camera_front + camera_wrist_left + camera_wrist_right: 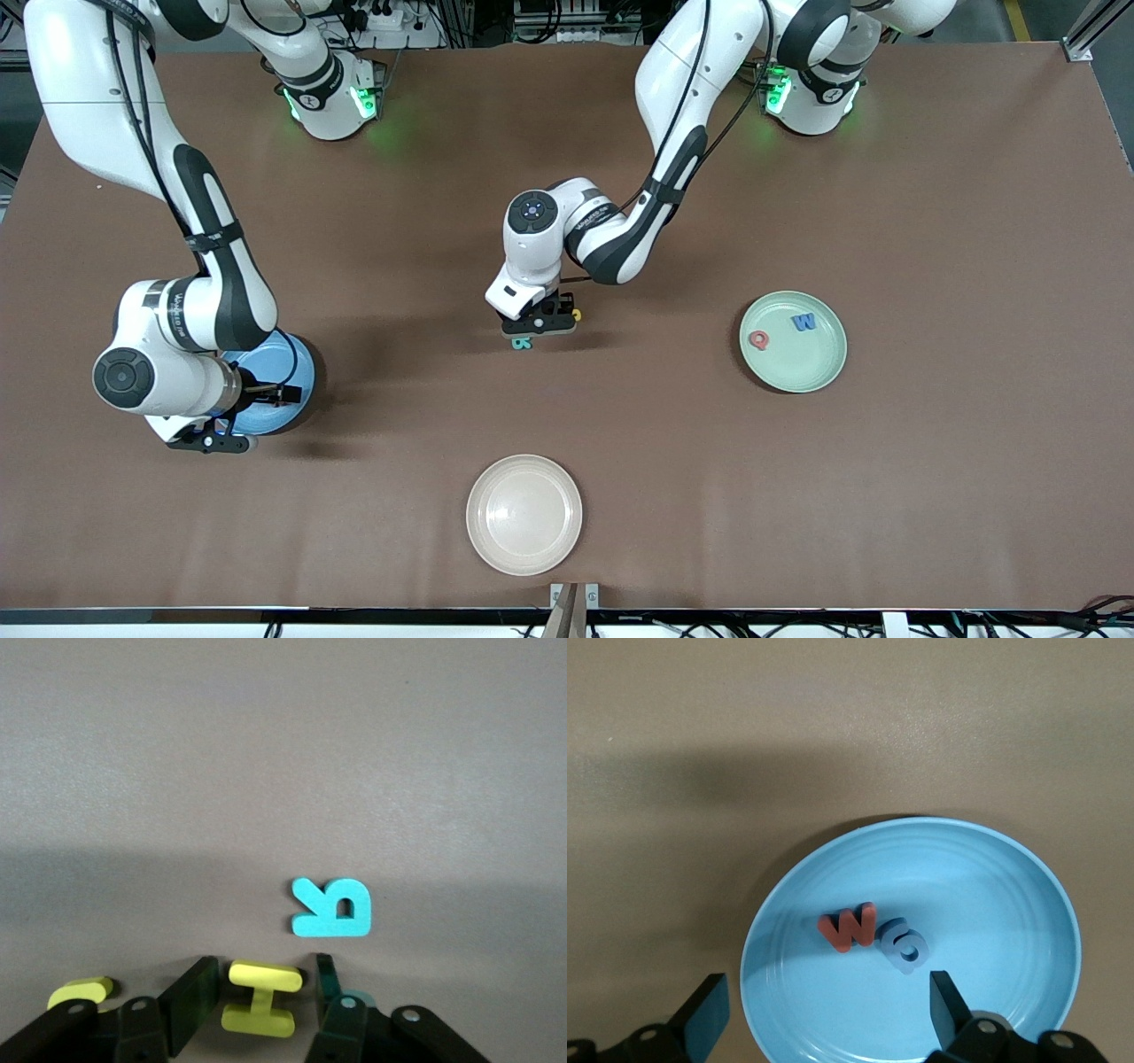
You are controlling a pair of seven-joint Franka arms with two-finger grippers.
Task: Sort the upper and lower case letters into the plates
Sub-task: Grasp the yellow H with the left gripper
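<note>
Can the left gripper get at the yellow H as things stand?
Probably yes: the left gripper already brackets the yellow H on the table, a finger at each side, nothing between them; the teal letter lies clear.

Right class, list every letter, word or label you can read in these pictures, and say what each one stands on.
"W": blue letter in the mint green plate.
"w": salmon-red letter in the blue plate.
"H": yellow letter on the table.
"R": teal letter on the table.
Print on the arms: too small to read.

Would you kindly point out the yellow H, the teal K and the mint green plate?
yellow H [259, 998], left wrist view, on its crossbar.
teal K [335, 909], left wrist view, on its body.
mint green plate [802, 372], front view, on its bare floor.
</note>
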